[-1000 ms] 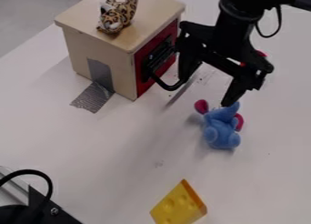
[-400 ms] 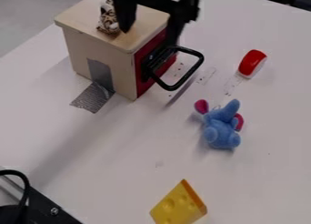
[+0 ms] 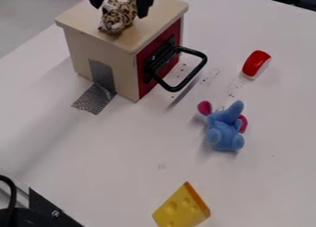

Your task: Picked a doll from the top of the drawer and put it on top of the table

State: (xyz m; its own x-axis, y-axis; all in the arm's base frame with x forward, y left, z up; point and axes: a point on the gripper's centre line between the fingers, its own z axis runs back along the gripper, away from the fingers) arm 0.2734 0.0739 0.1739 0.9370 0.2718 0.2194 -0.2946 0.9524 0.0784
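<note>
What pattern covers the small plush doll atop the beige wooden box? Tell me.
The doll has leopard spots, dark on tan, clearest in the camera view.

Black fingers [image 3: 145,3] (tilted downward), well apart.

Lighting's pretty soft overall, kinda moderate, and the pale tabletop [image 3: 123,175] comes across as a muted light tone. Shadows mostly drop toward the lower left, so the main light seems to come from above and the upper right. The box [image 3: 126,69] has a brighter top than front, plus a soft-edged shadow off its left side. There's a darker, slimmer streak under the handle [image 3: 193,74] and a fuzzy patch beside the blue plush [image 3: 224,131]. The claw [image 3: 119,12] is nearly all black, and the gray floor [image 3: 31,14] looks dimmer than the tabletop.
</note>
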